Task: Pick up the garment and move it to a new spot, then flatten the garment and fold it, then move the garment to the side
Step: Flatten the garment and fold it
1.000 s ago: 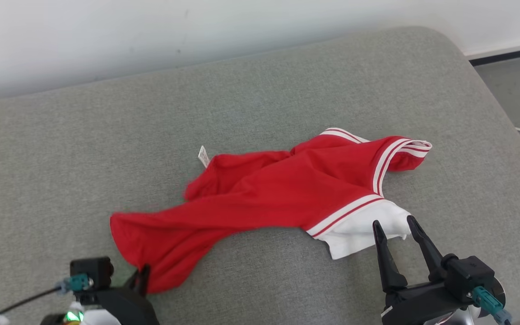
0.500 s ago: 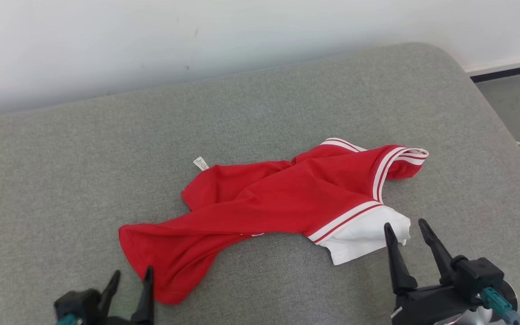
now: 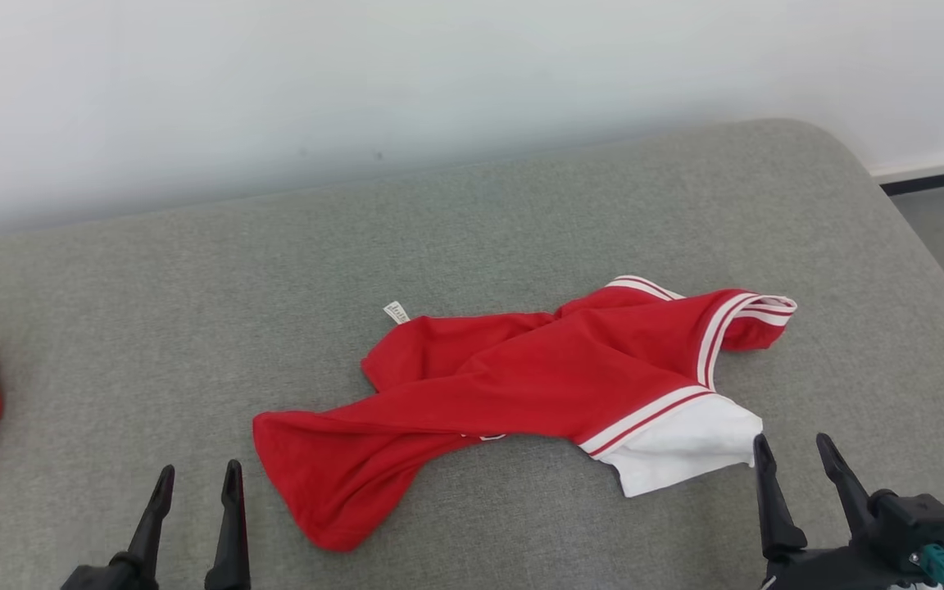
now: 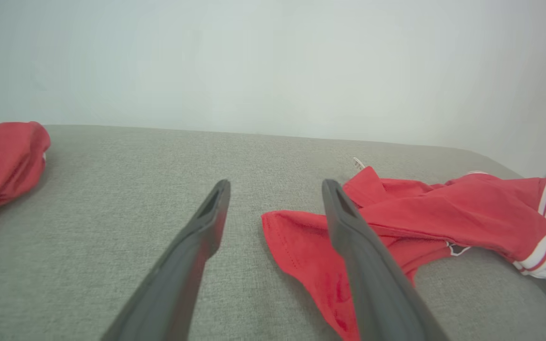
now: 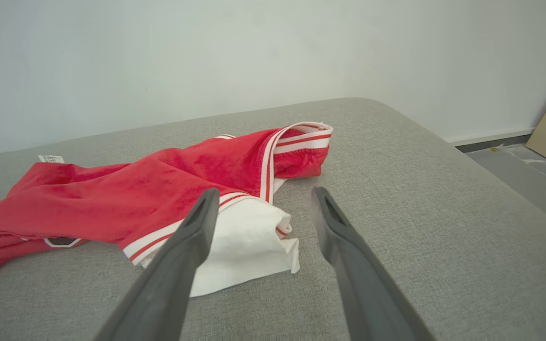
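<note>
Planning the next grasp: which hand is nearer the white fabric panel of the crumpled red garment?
Right. The right hand hovers beside the white fabric panel; the left hand is off the opposite end of the crumpled red garment.

1. Soft, bright, even light falls all over; the wall [image 3: 439, 82] looks washed out.
2. A thin shadow lies under the garment [image 3: 521, 385].
3. Close up, the fingers [image 4: 190, 255] blur.

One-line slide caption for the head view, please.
Left gripper and right gripper, both open and empty, poised beside a crumpled red-and-white garment on a grey cushion.
</note>
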Motion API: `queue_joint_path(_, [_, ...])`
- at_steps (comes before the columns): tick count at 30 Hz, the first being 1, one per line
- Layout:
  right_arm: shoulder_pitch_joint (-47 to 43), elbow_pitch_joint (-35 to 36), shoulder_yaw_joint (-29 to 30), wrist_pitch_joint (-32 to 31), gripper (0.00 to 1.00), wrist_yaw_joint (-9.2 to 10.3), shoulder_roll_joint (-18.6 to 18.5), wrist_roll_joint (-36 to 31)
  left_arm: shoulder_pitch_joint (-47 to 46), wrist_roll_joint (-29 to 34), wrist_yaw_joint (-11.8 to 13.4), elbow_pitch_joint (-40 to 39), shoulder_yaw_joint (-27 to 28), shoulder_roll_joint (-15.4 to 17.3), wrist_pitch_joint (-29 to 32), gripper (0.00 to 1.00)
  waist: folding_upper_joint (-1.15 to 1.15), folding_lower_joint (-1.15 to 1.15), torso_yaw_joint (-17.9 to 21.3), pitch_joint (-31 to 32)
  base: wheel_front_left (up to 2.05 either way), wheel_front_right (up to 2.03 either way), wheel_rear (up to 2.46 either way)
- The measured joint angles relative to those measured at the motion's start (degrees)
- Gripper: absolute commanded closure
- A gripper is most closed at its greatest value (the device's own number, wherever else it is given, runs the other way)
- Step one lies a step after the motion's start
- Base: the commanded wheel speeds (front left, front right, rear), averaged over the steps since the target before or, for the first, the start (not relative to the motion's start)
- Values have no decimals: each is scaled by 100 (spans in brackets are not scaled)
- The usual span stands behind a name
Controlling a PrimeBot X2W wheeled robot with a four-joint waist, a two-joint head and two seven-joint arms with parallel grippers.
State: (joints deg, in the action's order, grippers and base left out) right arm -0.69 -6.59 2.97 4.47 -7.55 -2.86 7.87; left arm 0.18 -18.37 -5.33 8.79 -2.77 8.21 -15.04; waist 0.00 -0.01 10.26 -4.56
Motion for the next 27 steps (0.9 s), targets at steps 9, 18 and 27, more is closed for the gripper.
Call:
queue_joint_path(9, [-211, -281, 68, -62, 0, 0, -1, -42, 523, 561, -179, -357, 534, -294, 0, 0, 0, 0, -146, 256, 0, 0, 0])
queue_joint_path(18, [-231, -348, -327, 124, 0, 0, 0, -142, 733, 727, -208, -382, 896, -405, 0, 0, 0, 0, -189, 386, 0, 0, 0])
queue_joint_path(27, [-182, -349, -437, 263, 0, 0, 0, -246, 769, 614, -216, -171, 818, -365, 0, 0, 0, 0, -537, 439, 0, 0, 0])
